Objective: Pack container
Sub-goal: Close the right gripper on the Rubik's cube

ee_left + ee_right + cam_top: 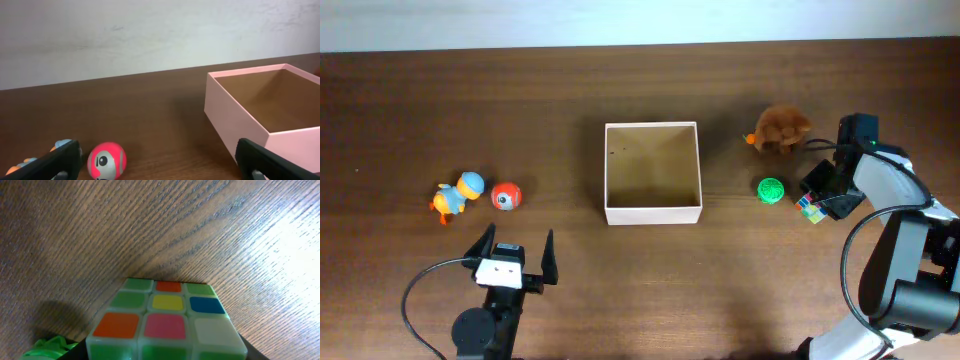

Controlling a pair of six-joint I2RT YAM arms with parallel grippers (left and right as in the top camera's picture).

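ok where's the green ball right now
Overhead view, right side: the green ball lies between the container and the puzzle cube, just below the brown plush toy.

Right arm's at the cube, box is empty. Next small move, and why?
Probably lift the cube with the right gripper. The right wrist view shows the cube right up close, on the table; the fingers already grip it. The container holds nothing yet, and the left gripper is open, short of the red ball.
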